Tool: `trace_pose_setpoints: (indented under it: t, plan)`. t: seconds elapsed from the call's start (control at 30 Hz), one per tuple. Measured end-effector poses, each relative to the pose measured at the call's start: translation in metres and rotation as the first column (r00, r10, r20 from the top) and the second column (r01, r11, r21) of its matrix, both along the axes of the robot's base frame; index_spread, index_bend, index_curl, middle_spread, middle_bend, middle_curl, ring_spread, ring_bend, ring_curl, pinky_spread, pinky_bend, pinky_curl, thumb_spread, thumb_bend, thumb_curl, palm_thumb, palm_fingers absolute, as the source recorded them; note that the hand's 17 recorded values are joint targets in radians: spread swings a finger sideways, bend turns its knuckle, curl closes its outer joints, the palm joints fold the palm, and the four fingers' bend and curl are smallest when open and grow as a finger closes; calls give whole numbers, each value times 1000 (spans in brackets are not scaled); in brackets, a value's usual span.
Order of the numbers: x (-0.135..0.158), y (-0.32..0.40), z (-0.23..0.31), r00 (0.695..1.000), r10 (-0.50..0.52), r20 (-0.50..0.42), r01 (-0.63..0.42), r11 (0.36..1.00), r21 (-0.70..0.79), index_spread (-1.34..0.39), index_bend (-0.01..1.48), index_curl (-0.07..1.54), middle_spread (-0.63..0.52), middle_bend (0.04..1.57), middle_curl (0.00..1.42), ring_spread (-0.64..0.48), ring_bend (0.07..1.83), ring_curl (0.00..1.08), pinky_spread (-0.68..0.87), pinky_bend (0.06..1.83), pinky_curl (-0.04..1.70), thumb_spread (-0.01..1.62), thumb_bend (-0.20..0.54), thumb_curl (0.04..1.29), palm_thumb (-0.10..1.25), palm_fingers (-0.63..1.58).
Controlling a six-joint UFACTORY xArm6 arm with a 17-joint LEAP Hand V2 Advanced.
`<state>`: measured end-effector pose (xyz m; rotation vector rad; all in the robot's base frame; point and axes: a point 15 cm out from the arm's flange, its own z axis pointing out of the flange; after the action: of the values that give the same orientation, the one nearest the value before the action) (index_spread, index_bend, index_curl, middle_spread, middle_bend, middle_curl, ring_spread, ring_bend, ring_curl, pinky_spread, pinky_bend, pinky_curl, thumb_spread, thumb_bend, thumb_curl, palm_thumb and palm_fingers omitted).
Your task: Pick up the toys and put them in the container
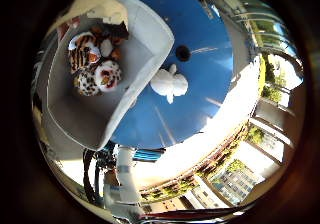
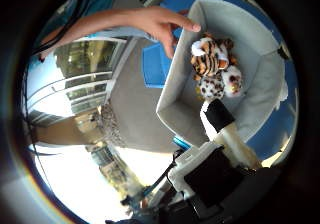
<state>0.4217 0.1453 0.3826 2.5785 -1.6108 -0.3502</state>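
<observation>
A grey soft-sided container (image 1: 150, 39) stands on a round blue table (image 1: 205, 79). Inside it lie a striped tiger plush (image 1: 82, 54) and a spotted plush (image 1: 100, 79); the right thumb side palm view shows them too, tiger (image 2: 212, 52) and spotted one (image 2: 218, 84). A white plush toy (image 1: 170, 82) lies on the table just beside the container. My hand (image 2: 215, 149) hovers above the container, a white finger (image 2: 218, 119) reaching over its rim, the fingers relaxed and holding nothing. A person's hand (image 2: 165, 24) touches the container's far rim (image 2: 205, 12).
A small dark hole (image 1: 182, 52) sits in the tabletop near the white plush. The table's edge (image 1: 235, 104) curves past it, with floor and large windows (image 2: 70, 79) beyond.
</observation>
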Motion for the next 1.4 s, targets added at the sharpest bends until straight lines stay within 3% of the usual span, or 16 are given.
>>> trace_pose_setpoints:
  t: [0.23,0.37,0.57,0.87,1.1,1.2,1.27,1.3,1.4]
  plan:
    - [11,-117,14,999,-14,39,20,986,-166,-326,150,419,39,188,370,268,433,315,419,568,407,1138,-26,503,732,-15]
    - [17,-160,2,999,-47,17,49,984,-173,-305,157,385,33,186,364,260,407,310,399,515,377,1132,-26,497,734,-15]
    - [35,-194,-72,989,-81,-128,58,983,-171,-294,158,340,25,175,350,253,365,304,380,454,342,1127,-27,486,737,-27]
    - [50,-192,-178,958,-30,-286,-26,981,-191,-297,165,297,29,158,323,249,295,299,370,381,307,1109,-29,465,743,-53]
    - [70,-177,-229,961,4,-277,-64,976,-209,-275,180,287,29,158,303,244,265,303,367,342,293,1103,-29,447,746,-14]
    - [70,-173,-238,959,5,-282,-72,972,-225,-199,193,291,13,177,304,228,309,307,356,340,280,1098,-25,444,759,151]
    - [77,-173,-241,965,12,-261,-76,968,-238,-190,207,299,-33,251,327,223,404,321,341,357,265,1093,-24,443,768,456]
    - [81,-173,-241,970,15,-244,-76,968,-240,-233,166,289,-69,360,366,191,571,357,326,381,262,1089,-22,445,780,768]
    - [94,-177,-235,982,20,-185,-65,968,-241,-306,90,252,-110,561,464,146,878,477,323,446,299,1085,-17,453,808,959]
